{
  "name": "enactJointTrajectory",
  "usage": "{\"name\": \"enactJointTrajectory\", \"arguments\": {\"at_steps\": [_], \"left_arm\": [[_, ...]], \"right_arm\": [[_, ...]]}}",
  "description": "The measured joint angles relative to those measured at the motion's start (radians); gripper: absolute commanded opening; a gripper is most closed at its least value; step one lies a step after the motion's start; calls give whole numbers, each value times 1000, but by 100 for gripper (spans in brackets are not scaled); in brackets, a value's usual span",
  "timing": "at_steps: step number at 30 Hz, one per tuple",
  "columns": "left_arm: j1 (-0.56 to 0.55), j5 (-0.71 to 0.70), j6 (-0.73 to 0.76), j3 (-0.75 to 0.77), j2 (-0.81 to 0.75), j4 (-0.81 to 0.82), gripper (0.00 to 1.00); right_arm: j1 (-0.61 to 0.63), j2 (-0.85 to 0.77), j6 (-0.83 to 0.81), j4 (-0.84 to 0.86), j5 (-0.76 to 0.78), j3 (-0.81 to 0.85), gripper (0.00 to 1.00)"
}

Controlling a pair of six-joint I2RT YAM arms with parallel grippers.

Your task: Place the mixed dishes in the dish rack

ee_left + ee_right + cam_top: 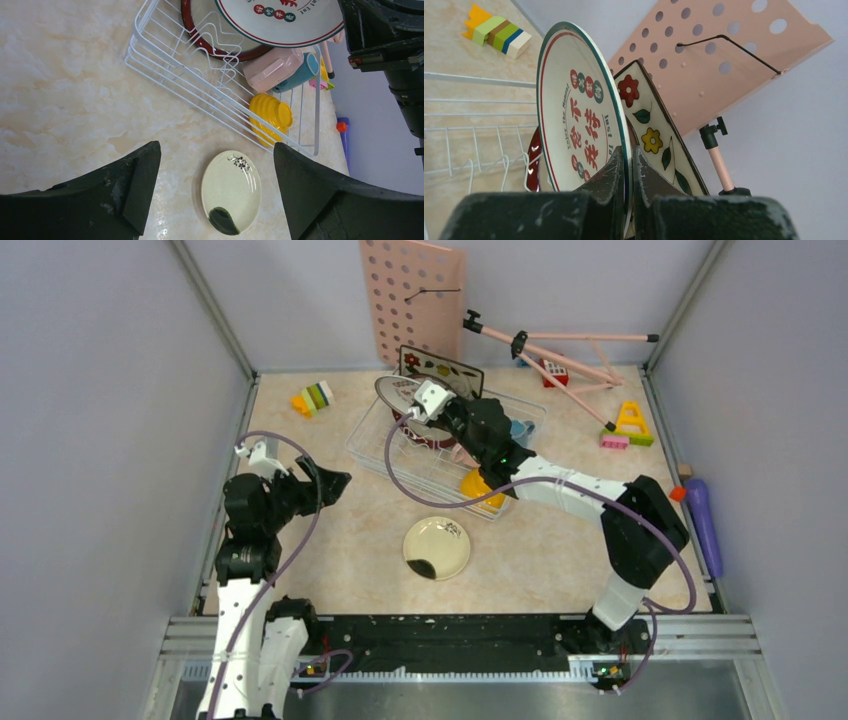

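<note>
My right gripper (630,165) is shut on the edge of a white plate (579,120) with red characters, held upright over the back of the dish rack (420,475). Behind it stands the square flowered plate (654,140); between them leans a dark-red-rimmed plate (200,35). A pink cup (272,70), a blue cup (302,72) and the orange-yellow bowl (270,115) lie in the rack. The cream plate with a black blotch (436,547) sits flat on the table in front of the rack. My left gripper (216,150) hovers open to the left of that plate, holding nothing.
A pink pegboard (412,300) leans on the back wall beside a fallen pink tripod (560,350). Toy blocks lie at the back left (313,398) and back right (630,425). A purple tool (703,520) lies along the right edge.
</note>
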Motion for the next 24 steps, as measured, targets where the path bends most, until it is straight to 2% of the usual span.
{"name": "enactJointTrajectory", "arguments": {"at_steps": [10,18,19,22,24], "left_arm": [[-1,0,0,0,6,-1,88],[-1,1,-1,0,20,-1,88],[-1,1,-1,0,21,-2,88],[-1,6,-2,0,27,-2,89],[-1,18,-5,-1,39,-2,89]], "right_arm": [[-7,46,-4,50,-15,-32,0],[-12,75,32,106,-8,-122,0],[-12,75,41,114,-2,-132,10],[-12,75,76,144,34,-147,53],[-13,74,105,172,66,-146,61]]}}
